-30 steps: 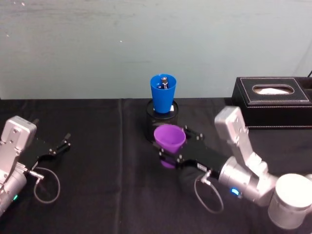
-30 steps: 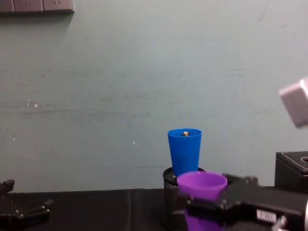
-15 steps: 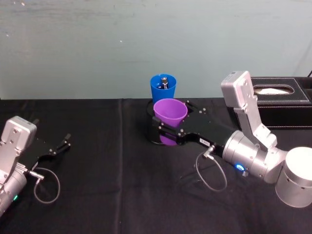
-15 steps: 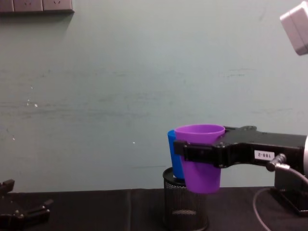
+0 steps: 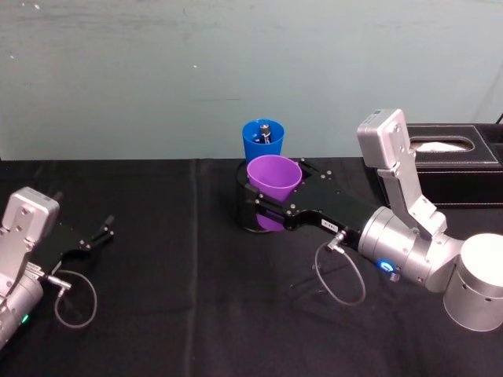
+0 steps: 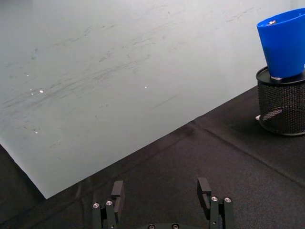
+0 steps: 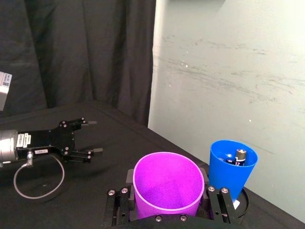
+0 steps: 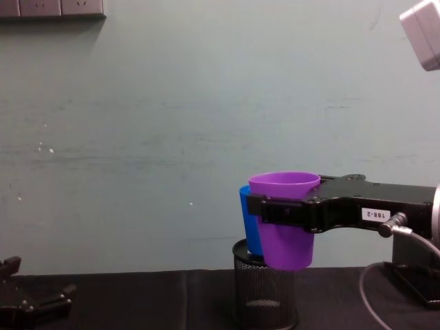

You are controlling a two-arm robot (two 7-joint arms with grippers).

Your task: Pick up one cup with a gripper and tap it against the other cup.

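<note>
The left claw (image 5: 96, 235) lies low over the black-draped surface (image 5: 173, 306) at the robot's far left, well apart from the cups, its two fingers spread wide with nothing between them. Near the middle, close to the pale wall, a black mesh pen holder (image 8: 265, 302) stands on the surface, and the blue cup (image 5: 262, 142) sits upright in its mouth, rising well above the holder's rim. A small battery (image 7: 239, 155) leans inside the blue cup. The purple cup (image 5: 273, 180) hangs clear of the surface just in front of the blue cup, mouth up, its rim at about the same height as the blue rim. In the chest view it overlaps the blue cup, and whether the two walls touch cannot be told. The right claw (image 8: 268, 210) reaches in from the right and clamps the purple cup below its rim, one finger on each side. Its black body carries a white "188-2" label (image 8: 373, 214). Farther right, by the wall, stands a black tissue box (image 5: 456, 165).
</note>
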